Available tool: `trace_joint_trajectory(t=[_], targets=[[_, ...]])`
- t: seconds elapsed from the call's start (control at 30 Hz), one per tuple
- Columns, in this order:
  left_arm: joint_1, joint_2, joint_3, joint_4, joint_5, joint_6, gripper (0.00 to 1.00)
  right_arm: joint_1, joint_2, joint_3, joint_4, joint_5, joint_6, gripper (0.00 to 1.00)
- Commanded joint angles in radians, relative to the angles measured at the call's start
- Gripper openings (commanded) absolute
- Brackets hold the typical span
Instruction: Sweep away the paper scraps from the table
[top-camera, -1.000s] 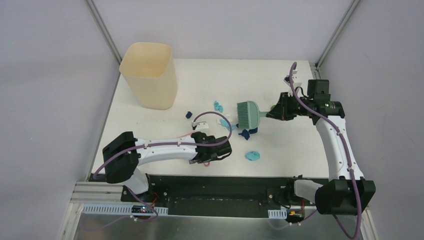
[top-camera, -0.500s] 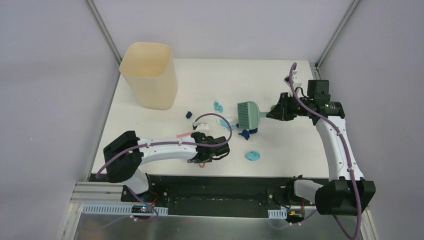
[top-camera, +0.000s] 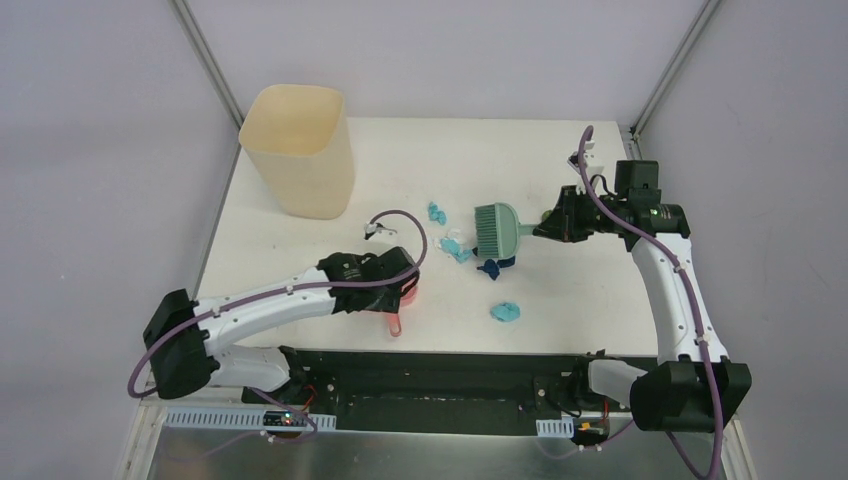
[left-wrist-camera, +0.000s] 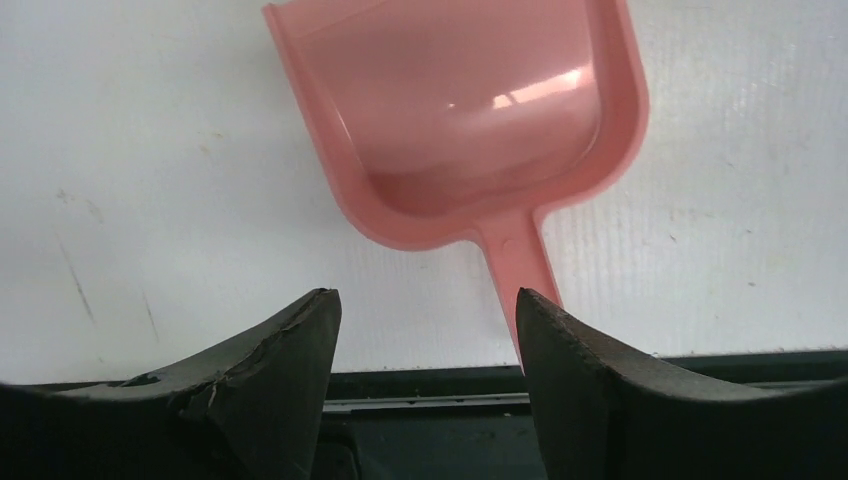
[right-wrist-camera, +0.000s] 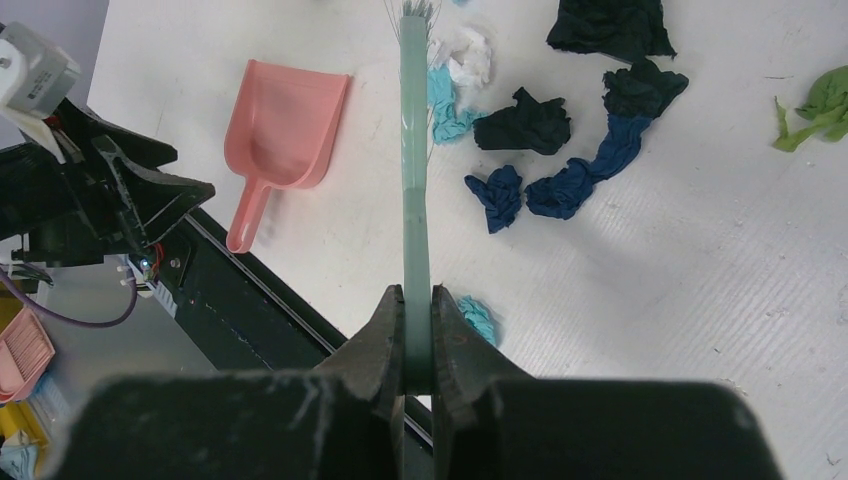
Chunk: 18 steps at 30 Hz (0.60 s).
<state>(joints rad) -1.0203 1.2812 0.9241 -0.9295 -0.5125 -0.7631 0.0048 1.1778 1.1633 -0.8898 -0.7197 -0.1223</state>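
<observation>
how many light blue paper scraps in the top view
3. One light blue wrinkly paper wad lies back-left of the teal plastic hand brush, one front-left beside its bristles, one alone near the front of the white table. Others may hide under the brush.

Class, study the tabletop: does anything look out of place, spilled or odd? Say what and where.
Crumpled paper scraps lie strewn across the middle of the table, mostly beside the brush, one green scrap apart. The pink dustpan lies empty near the front edge, away from them, under the open left gripper.
</observation>
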Motion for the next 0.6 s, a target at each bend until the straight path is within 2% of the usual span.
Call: trace_joint_trajectory(t=[0.0, 0.1, 0.4, 0.57], targets=[[-0.017, -0.099, -0.057, 0.087, 0.126, -0.047, 0.66, -0.003, -0.029, 0.002, 0.027, -0.015, -0.010, 0.00], [-0.057, -0.102, -0.093, 0.162, 0.132, -0.086, 0.65, -0.003, -0.020, 0.002, 0.031, -0.022, -0.007, 0.00], [-0.098, 0.130, -0.056, 0.164, 0.124, -0.167, 0.61, -0.003, -0.026, 0.001, 0.020, -0.067, -0.024, 0.00], [-0.098, 0.141, -0.051, 0.154, 0.159, -0.199, 0.53, -0.003, -0.029, -0.013, 0.018, -0.059, -0.034, 0.00]])
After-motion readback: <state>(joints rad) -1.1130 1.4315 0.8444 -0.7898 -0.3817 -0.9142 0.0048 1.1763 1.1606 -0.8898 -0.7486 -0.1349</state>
